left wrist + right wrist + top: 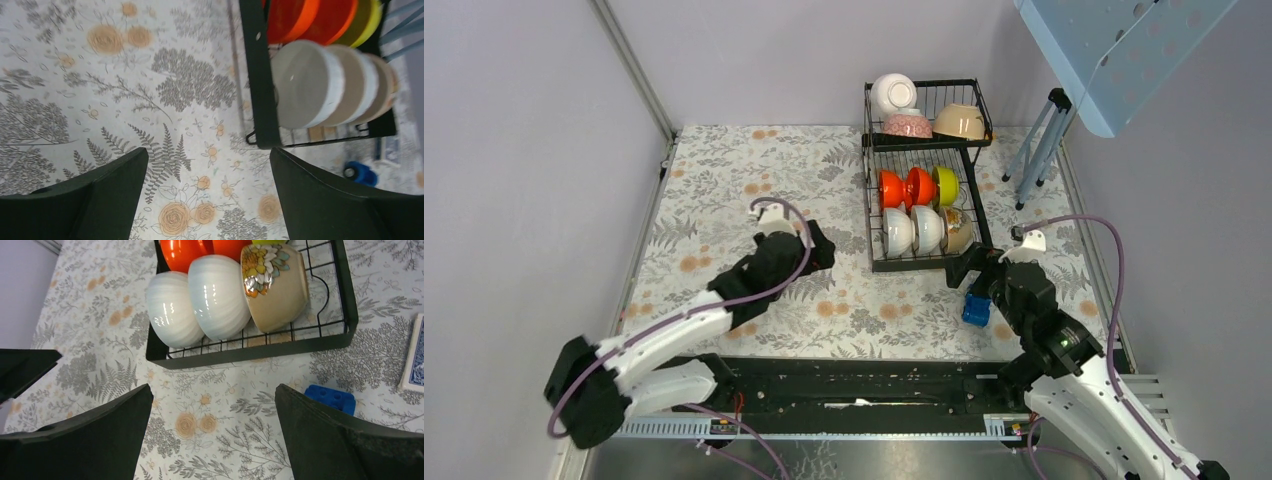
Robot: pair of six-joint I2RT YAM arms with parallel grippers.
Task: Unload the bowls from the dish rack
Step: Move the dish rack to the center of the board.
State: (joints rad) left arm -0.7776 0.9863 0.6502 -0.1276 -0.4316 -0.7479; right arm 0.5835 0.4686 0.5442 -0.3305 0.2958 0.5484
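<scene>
The black wire dish rack [919, 266] stands at the back right of the flowered mat. Its upper basket holds a white bowl [892, 95], a pink-patterned bowl [907, 125] and a beige bowl [960, 122]. On edge in the lower tray stand two orange-red bowls [891, 188], a yellow-green bowl [945, 184], two white bowls [172, 307] and a flower-patterned beige bowl [274, 285]. My left gripper [209, 152] hovers open over the mat, left of the rack's front corner [260, 75]. My right gripper [214, 387] hangs open just in front of the rack, empty.
A small blue toy block [976, 309] lies on the mat by my right gripper, in front of the rack. A blue-backed card pack [415, 355] lies right of the rack. A grey tripod [1039, 150] and a blue perforated panel [1114, 50] stand at back right.
</scene>
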